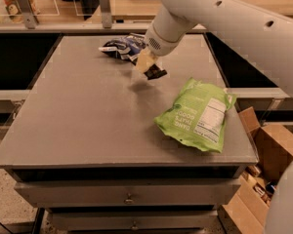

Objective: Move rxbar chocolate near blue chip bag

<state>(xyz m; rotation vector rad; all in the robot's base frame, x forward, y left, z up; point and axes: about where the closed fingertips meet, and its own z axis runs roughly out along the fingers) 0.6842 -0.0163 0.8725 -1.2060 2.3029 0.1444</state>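
The rxbar chocolate (155, 72), a small black bar, hangs in my gripper (146, 65) above the table (88, 121), with its shadow on the surface below. The gripper is shut on the bar and sits just right of and in front of the blue chip bag (121, 47), which lies at the table's far middle. The white arm reaches in from the upper right and hides part of the bag's right end.
A large lime-green bag (198, 113) with a white nutrition label lies at the table's right front. Cardboard boxes (268, 150) stand on the floor to the right. A shelf with posts runs behind the table.
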